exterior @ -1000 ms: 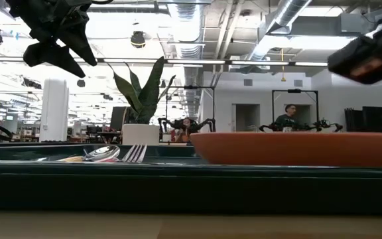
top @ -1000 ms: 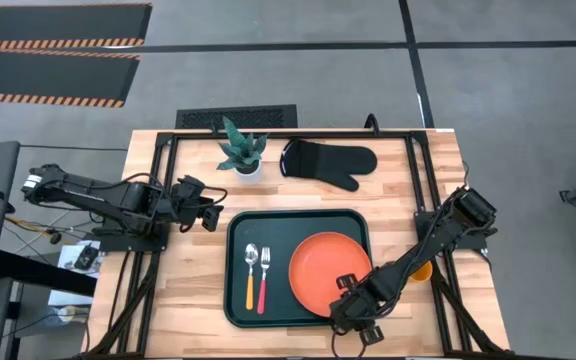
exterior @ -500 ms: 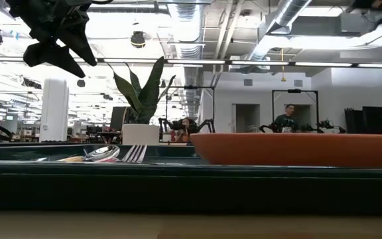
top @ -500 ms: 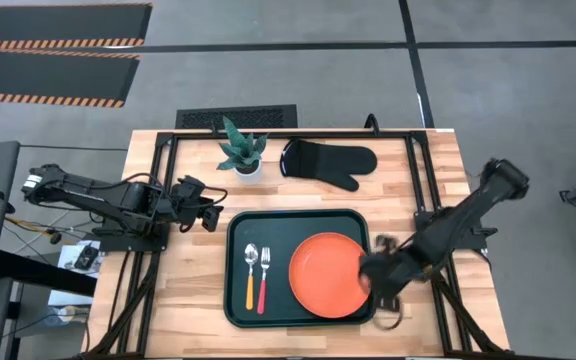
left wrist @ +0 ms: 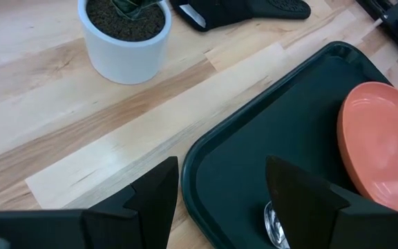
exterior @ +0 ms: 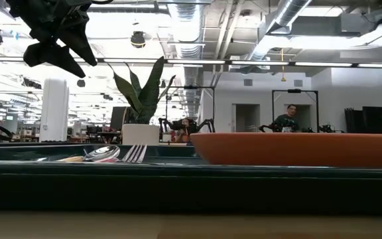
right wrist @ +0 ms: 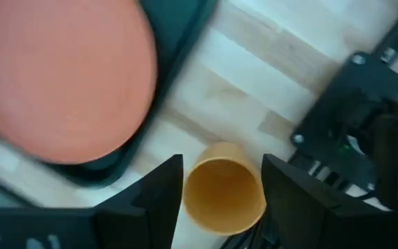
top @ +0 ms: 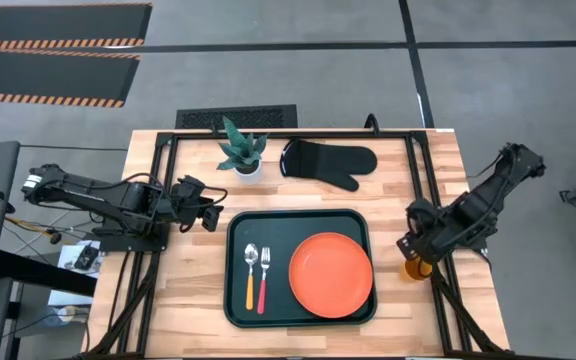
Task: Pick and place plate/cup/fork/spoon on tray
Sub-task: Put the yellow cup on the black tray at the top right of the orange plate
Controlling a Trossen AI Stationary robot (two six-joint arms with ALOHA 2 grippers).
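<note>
The orange-red plate (top: 331, 274) lies flat in the right half of the dark tray (top: 298, 217). Left of it on the tray lie the spoon (top: 250, 275) and the fork (top: 264, 278), side by side. The small orange-yellow cup (right wrist: 223, 195) stands upright on the wood right of the tray. My right gripper (right wrist: 222, 164) hangs open above it, pointing down; the cup shows between its fingers, untouched. In the high view that gripper (top: 411, 248) covers part of the cup (top: 415, 269). My left gripper (left wrist: 221, 162) waits open over the tray's far left corner.
A potted plant (top: 240, 152) and a black oven mitt (top: 330, 163) sit along the far edge. Black frame rails (top: 438, 300) run down both sides of the table, one close to the cup. A person (exterior: 289, 118) stands far off in the room behind.
My right gripper has left the plate's near right rim, risen, and swung toward the table's right edge and toward the far edge, rolling as it went, until it hangs over the cup. The plate lies where it was.
</note>
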